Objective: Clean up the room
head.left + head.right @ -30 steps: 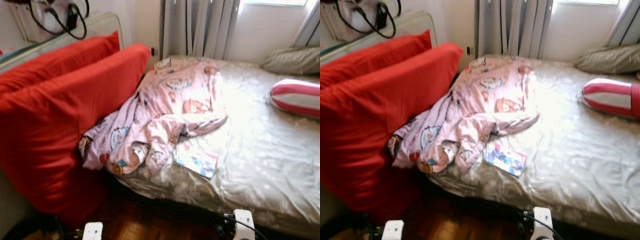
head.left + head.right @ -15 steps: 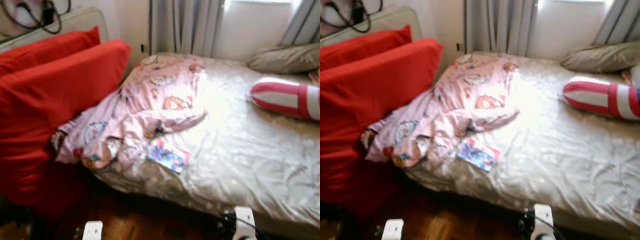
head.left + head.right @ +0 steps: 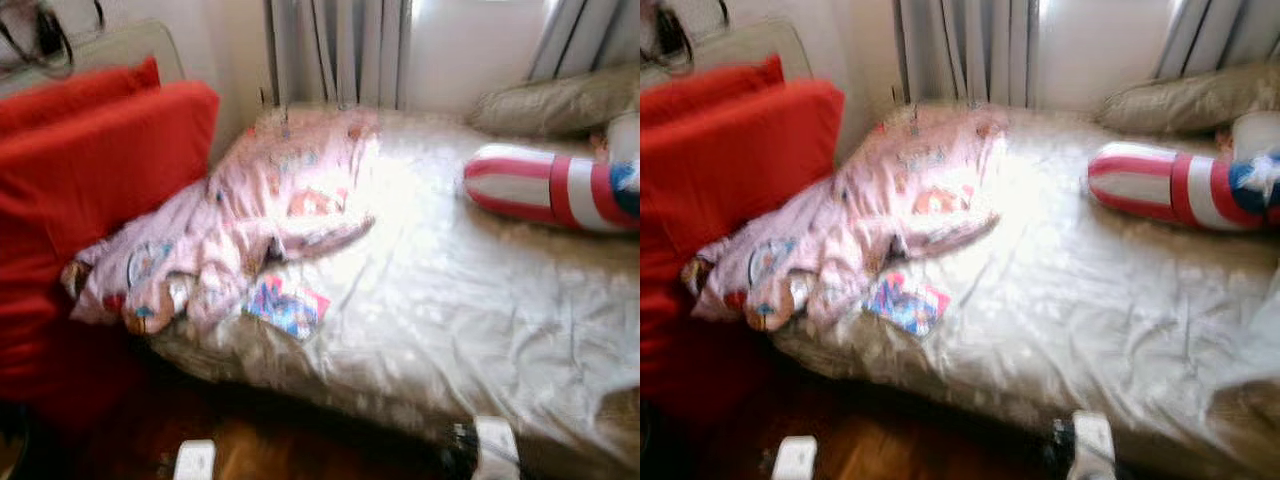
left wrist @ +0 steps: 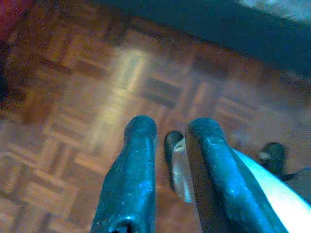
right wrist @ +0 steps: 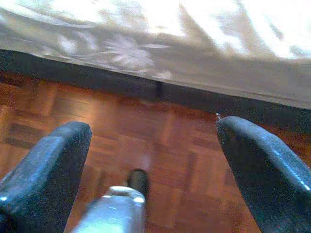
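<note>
Both head views smeared by motion blur. Print on the pink blanket (image 3: 250, 215) at centre left too soft to read; same for the small colourful booklet (image 3: 287, 306) beside it. Striped bolster (image 3: 552, 188) cut off at the right edge, red cushions (image 3: 95, 170) at the left edge, dark cables (image 3: 40, 35) at the upper left corner. Bed (image 3: 480, 300) cropped right and below.
</note>
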{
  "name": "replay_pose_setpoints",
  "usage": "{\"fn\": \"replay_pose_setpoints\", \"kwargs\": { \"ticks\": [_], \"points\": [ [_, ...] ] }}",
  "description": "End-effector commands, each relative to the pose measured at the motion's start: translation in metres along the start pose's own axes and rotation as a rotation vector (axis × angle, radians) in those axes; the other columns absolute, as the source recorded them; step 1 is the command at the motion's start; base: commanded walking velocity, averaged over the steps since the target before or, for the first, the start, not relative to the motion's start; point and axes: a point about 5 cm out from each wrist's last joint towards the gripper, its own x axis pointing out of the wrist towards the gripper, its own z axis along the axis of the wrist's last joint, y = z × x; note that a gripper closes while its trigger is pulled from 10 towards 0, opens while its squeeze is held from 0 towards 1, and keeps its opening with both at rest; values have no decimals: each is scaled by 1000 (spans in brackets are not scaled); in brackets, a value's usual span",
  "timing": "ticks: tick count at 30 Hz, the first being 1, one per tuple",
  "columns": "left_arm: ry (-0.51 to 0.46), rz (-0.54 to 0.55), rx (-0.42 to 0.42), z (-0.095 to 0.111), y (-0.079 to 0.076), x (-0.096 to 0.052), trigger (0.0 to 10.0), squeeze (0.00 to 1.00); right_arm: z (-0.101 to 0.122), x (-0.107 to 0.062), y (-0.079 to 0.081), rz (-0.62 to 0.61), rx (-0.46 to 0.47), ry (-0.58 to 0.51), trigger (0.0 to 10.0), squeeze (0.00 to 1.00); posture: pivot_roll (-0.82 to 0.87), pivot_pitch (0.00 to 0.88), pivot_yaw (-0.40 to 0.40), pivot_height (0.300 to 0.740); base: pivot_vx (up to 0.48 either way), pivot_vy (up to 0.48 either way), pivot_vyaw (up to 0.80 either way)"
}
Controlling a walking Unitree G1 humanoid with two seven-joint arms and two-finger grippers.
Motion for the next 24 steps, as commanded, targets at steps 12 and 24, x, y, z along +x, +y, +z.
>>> {"fn": "replay_pose_setpoints", "kwargs": {
  "ticks": [12,24],
  "points": [
    [24,14,11,-4,8,-1,10000,0,5,2,7,15,16,-9,10000,0,50,0,12,732,0,-308,-523],
    [30,6,25,-6,7,-1,10000,0,4,1,7,11,13,-23,10000,0,39,0,22,732,0,-308,-65]
  ]
}}
